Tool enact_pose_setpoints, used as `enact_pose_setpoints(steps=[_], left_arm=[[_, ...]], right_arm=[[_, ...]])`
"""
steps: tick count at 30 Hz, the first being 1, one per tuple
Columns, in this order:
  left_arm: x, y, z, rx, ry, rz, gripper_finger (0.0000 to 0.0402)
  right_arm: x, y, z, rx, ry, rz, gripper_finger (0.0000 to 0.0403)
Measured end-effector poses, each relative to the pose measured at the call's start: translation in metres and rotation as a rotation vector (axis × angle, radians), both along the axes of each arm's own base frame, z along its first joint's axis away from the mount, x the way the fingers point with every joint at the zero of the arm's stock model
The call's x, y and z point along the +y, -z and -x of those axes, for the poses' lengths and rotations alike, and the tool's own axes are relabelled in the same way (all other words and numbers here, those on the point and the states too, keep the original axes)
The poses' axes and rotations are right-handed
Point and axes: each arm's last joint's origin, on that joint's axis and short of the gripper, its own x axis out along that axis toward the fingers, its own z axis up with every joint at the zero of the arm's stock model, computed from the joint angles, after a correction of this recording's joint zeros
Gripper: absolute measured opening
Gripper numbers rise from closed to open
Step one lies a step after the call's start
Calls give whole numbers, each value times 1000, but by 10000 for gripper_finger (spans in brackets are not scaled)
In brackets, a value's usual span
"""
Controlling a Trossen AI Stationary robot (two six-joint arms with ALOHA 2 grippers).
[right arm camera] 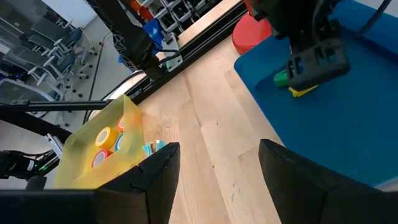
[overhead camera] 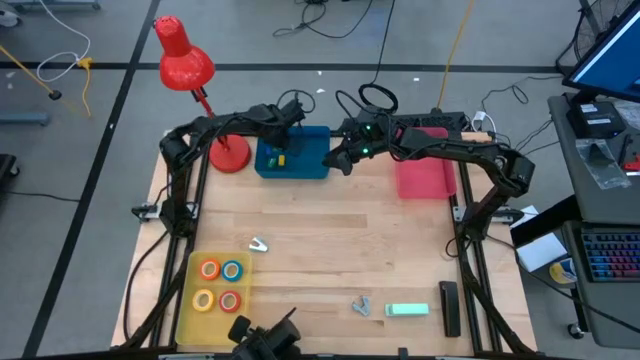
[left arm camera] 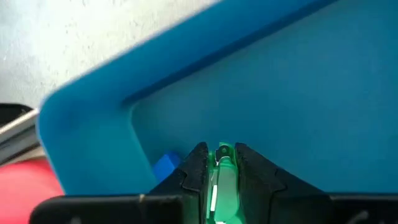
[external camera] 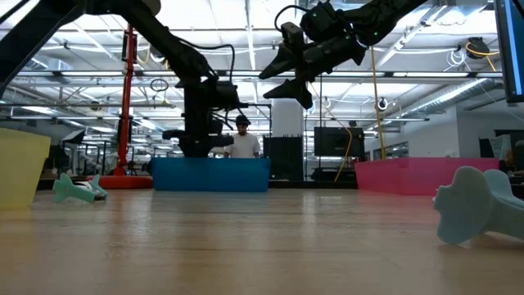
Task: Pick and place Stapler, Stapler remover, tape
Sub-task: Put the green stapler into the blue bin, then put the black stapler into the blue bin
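My left gripper [overhead camera: 283, 150] reaches down into the blue tray [overhead camera: 312, 168] at the table's far side, shut on a small green piece [left arm camera: 224, 171]. A blue bit [left arm camera: 165, 164] and a yellow bit [right arm camera: 303, 92] lie on the tray floor beside it. My right gripper [overhead camera: 345, 160] hovers open, above the tray's right edge, with nothing between its fingers [right arm camera: 163, 180]. Several tape rolls [overhead camera: 220, 284] lie flat in the yellow tray [overhead camera: 186, 300] at the near left. A mint stapler [overhead camera: 407, 310] and a black stapler [overhead camera: 449, 305] lie at the near right. My left gripper pinches the small green piece between its two fingers [left arm camera: 194, 171], and the piece's end [left arm camera: 222, 153] shows at the fingertips. The fingers come from above, pointing steeply down into the blue tray's left corner. Whether the piece touches the tray floor cannot be told.
A pink tray [overhead camera: 425, 178] stands right of the blue one, and a red desk lamp [overhead camera: 228, 155] stands left of it. Two small pale pieces [overhead camera: 258, 243] [overhead camera: 360, 305] lie on the wooden table, with open board between the trays.
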Motion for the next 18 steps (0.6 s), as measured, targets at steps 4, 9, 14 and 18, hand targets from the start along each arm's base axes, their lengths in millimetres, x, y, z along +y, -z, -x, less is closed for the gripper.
enact_pose_setpoints(steps=[4, 9, 14, 18], left_arm=[[0, 4, 0, 1, 28, 43, 59], [0, 7, 0, 0, 51, 65, 96], [0, 6, 0, -1, 52, 64, 139], [0, 6, 0, -1, 51, 62, 158]], right_arm=[[0, 0, 0, 0, -3, 7, 211], [0, -1, 0, -8, -9, 27, 212], [0, -1, 0, -8, -10, 27, 212], [0, -1, 0, -8, -11, 27, 211]])
